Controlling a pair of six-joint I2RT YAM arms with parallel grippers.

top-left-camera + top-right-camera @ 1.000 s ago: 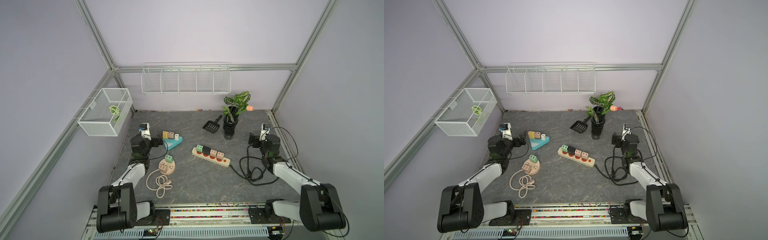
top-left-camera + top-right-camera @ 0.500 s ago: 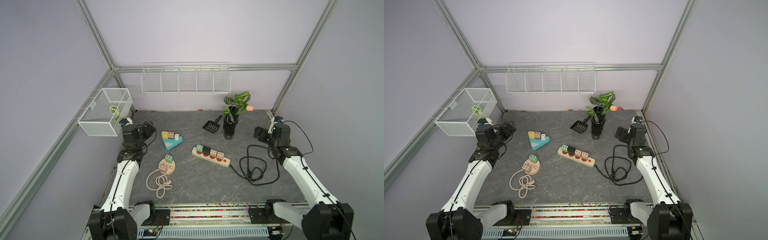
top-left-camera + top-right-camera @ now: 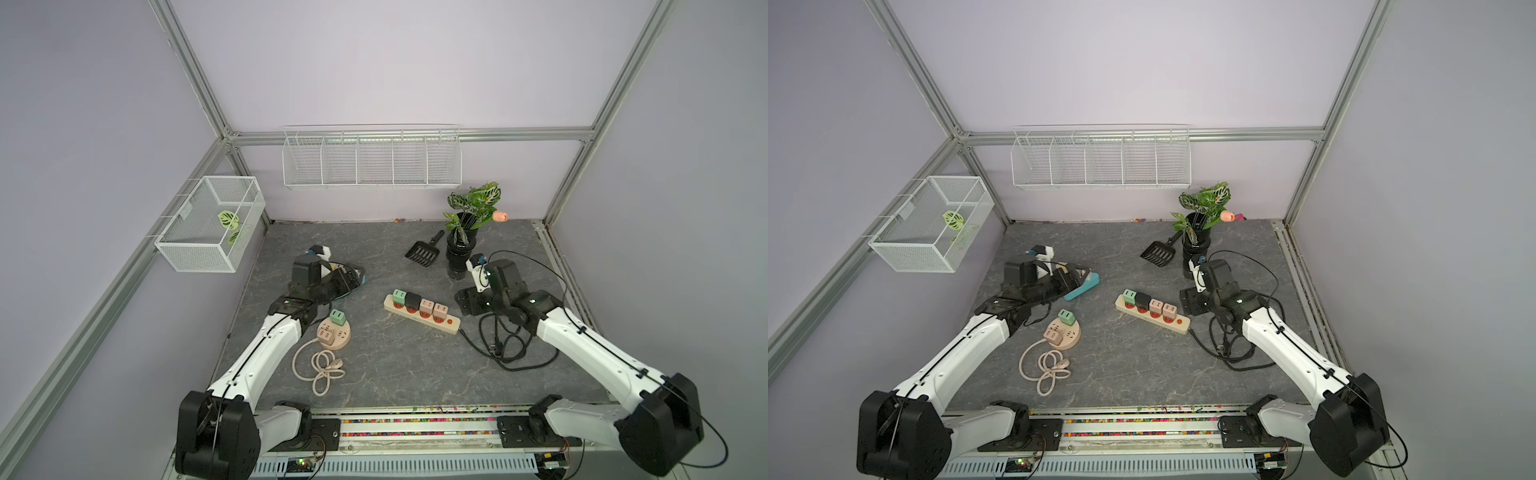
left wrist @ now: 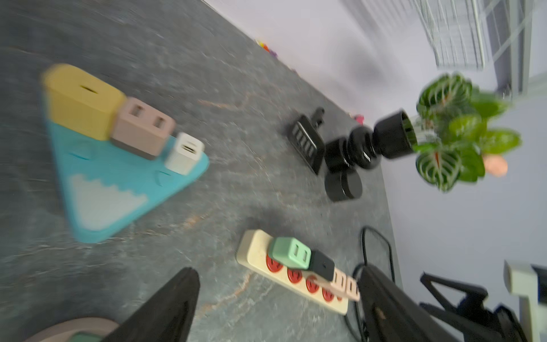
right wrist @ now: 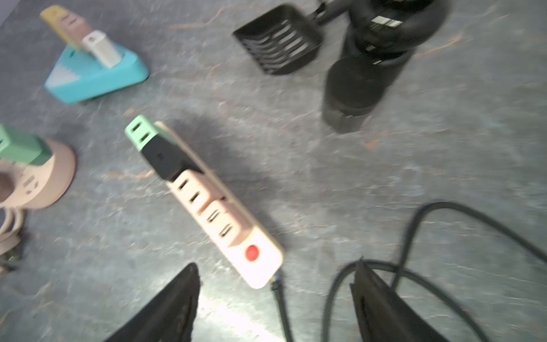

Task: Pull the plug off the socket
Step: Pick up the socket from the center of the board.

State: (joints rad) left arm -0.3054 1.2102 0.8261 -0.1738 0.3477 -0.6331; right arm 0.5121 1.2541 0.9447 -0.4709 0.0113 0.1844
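Both arms have swung inward toward the power strip point(image 3: 451, 323) on the counter point(image 3: 395, 365), four plugs point(image 3: 427, 306) seated. Wide and empty, left end effector point(image 3: 354, 276) and right end effector point(image 3: 464, 304) are on approach; next, probably, straddle one plug.

Item I log: cream power strip point(image 3: 451, 323), flat and angled mid-desk point(image 3: 395, 374). Seated upright in a row: green plug point(image 3: 399, 296), black plug point(image 3: 413, 299), two pink plugs point(image 3: 427, 306).

Both arms now stretch forward from their folded pose. The left gripper point(image 3: 353, 276) now hangs over the blue triangular socket block point(image 3: 1084, 287), and the right gripper point(image 3: 463, 306) now sits just beside the corded end of the power strip point(image 3: 451, 323).
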